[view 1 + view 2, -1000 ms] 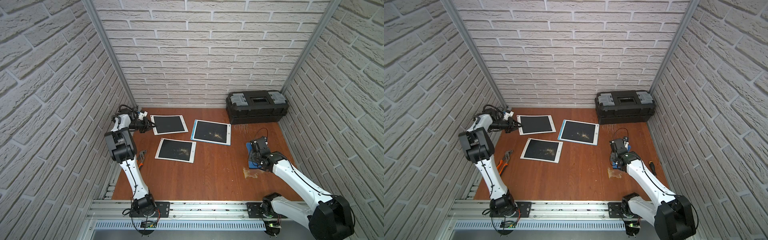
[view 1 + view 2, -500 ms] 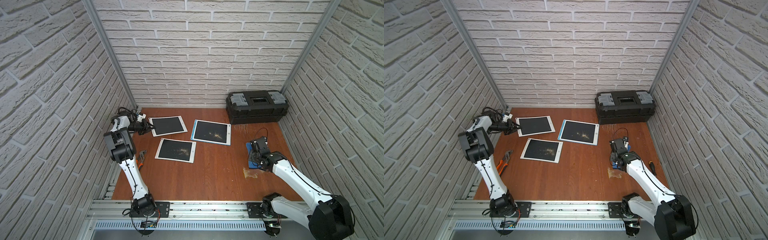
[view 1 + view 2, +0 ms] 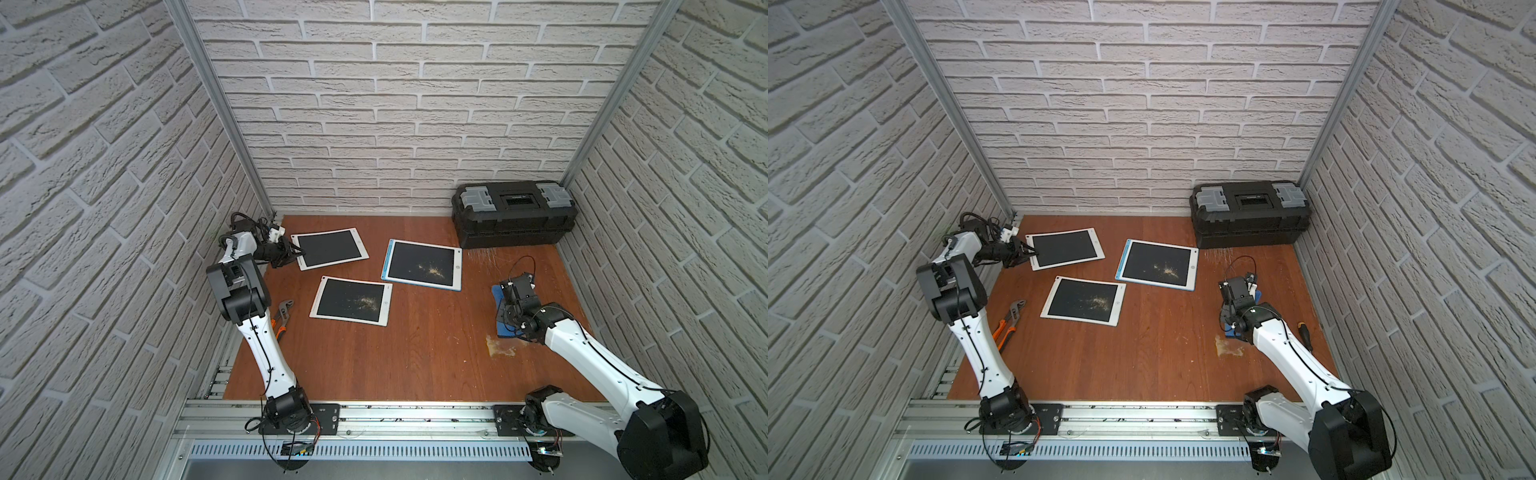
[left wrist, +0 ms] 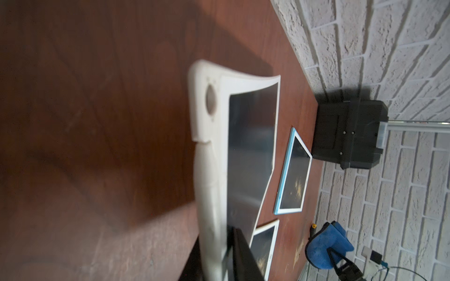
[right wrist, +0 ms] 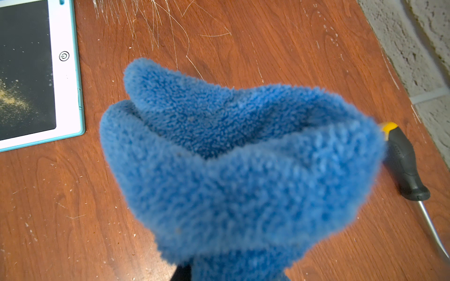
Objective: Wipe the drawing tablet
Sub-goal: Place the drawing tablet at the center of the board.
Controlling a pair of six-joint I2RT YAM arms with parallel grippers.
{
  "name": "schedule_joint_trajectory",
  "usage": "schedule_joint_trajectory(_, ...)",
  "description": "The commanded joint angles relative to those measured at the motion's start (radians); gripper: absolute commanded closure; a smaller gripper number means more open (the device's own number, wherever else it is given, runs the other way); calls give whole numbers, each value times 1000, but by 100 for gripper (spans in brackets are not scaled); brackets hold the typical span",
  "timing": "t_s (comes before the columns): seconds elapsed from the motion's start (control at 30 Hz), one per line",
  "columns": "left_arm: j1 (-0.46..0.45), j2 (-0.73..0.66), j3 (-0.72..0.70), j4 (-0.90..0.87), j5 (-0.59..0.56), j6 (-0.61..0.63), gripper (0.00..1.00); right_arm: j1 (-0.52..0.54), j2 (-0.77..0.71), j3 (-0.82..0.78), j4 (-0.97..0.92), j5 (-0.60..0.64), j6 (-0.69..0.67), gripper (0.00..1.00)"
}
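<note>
White-framed drawing tablet (image 3: 330, 249) lay at about ten o'clock on the tabletop (image 3: 415, 353). Its short edge sat between the jaws of the left gripper (image 3: 293, 254); whether they pinched it, I could not tell. At three o'clock the right gripper (image 3: 509, 316) was clenched on a blue cloth (image 5: 238, 170).

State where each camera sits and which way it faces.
Top views: high in front, looking down on the table; left arm and right arm show.
Left wrist: low, looking along the clean white tablet toward the toolbox; left gripper shows.
Right wrist: above the blue cloth, looking down; right gripper barely shows.
All share the teal tablet.
</note>
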Motion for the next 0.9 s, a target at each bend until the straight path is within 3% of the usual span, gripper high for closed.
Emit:
schedule_joint_trajectory(0.0,-8,61,72,4,-60,-1,79,-6,-3,-7,23,26,-4,98)
schedule_joint_trajectory(0.27,-20,150,148,-24,-67,-4,80,-6,-1,-4,17,42,-7,97)
schedule_joint_trajectory(0.47,-26,148,164,-23,-84,1,68,-5,-2,-3,17,41,-6,97)
schedule_joint_trajectory(0.63,-28,152,168,-34,-88,8,67,-6,-3,-2,18,36,-6,97)
schedule_joint_trajectory(0.87,-29,143,152,-39,-102,25,57,-5,-5,-3,18,32,-6,97)
